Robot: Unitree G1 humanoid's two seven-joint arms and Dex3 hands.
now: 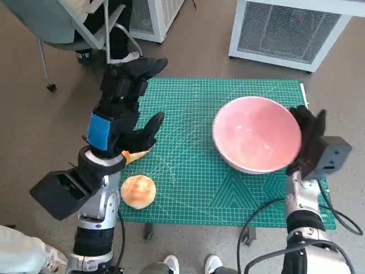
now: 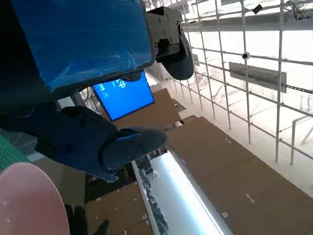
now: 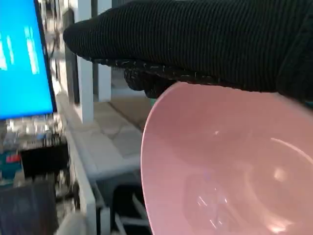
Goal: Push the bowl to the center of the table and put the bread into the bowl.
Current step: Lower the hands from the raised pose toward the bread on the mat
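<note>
Gloved right hand (image 1: 308,138), fingers flat against outer rim of pink bowl (image 1: 256,134) (grasping nothing), table centre leftward; left hand (image 1: 126,114) spread, empty, above bread (image 1: 138,191).

On the bench (image 1: 194,194) the bowl (image 1: 256,134) sits toward the right, the right hand (image 1: 308,140) against its right rim — the bread (image 1: 138,191) lies near the front-left corner, below the left hand (image 1: 122,114).
</note>
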